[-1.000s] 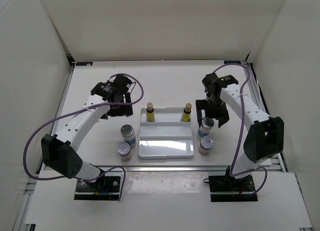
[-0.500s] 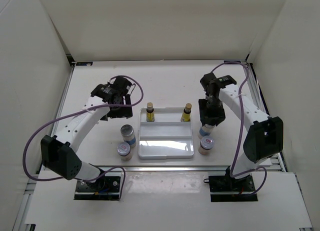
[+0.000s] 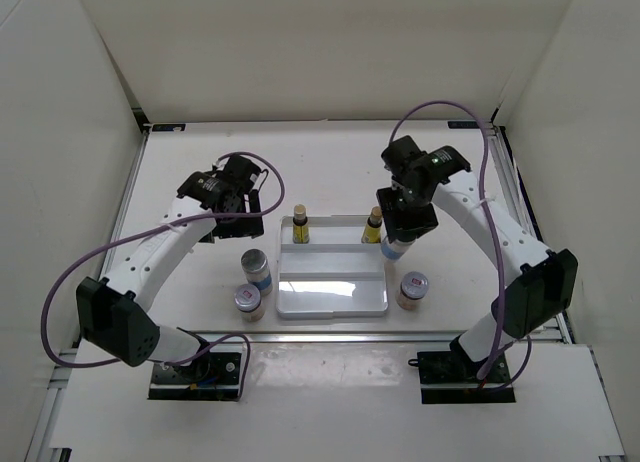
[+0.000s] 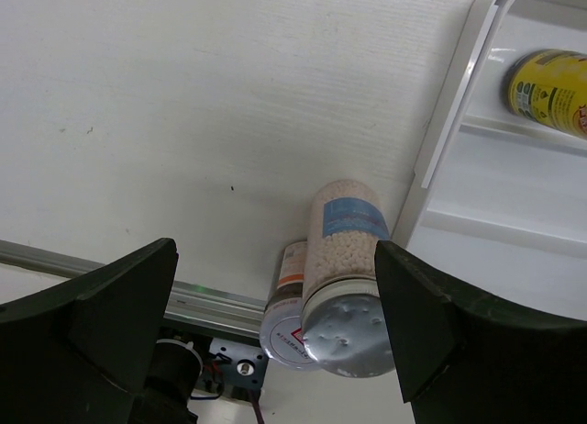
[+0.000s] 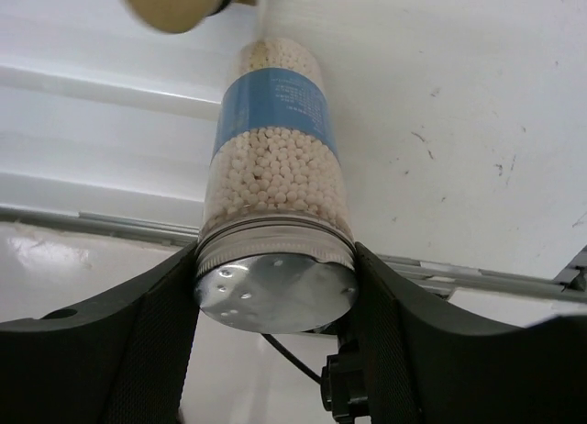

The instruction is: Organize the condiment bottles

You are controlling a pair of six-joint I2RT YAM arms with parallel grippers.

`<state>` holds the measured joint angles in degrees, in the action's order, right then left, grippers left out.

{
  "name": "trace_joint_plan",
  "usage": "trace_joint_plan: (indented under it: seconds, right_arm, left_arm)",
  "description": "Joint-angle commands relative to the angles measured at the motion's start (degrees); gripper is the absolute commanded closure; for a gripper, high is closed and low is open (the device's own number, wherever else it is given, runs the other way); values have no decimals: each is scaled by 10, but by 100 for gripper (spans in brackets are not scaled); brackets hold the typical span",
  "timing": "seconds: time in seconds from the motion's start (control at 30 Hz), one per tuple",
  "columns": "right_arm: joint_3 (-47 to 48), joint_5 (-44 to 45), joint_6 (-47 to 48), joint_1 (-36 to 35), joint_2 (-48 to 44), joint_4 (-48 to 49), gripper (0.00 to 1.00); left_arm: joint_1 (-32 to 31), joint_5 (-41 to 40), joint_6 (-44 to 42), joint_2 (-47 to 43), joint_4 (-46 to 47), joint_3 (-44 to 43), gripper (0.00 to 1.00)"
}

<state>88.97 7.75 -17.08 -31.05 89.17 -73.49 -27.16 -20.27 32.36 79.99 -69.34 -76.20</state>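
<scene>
White left arm and right arm, black joints, looping purple cables, matte black left claw

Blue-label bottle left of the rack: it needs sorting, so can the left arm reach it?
Probably yes: the left tool is open and faces the blue-label bottle, nothing between; a red-label bottle crowds one side.

Two bottles stand on the rack, two more bottles left of it.

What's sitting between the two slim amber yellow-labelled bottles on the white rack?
Nothing: the top view shows only bare white rack between the left amber bottle and the right amber bottle.
</scene>
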Motion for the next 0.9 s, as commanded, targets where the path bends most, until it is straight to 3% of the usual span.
trace_joint_plan:
  seconds: [0.0,0.3,0.73,0.8,0.87]
  right_arm:
    - [40,-14,24,-37,-23,-7,87]
    - [53,-3,35,-117,35,40,87]
    - [33,47,29,-130,79,80,89]
    - [27,41,29,-130,85,80,84]
    - [27,41,29,-130,93,73,69]
  left_arm:
    - [2,8,-3,-28,3,9,0]
    - [2,8,-8,-33,3,15,0]
    - [2,8,-41,-44,3,20,0]
    - [2,8,-41,-49,3,20,0]
    - [2,8,-41,-49,3,20,0]
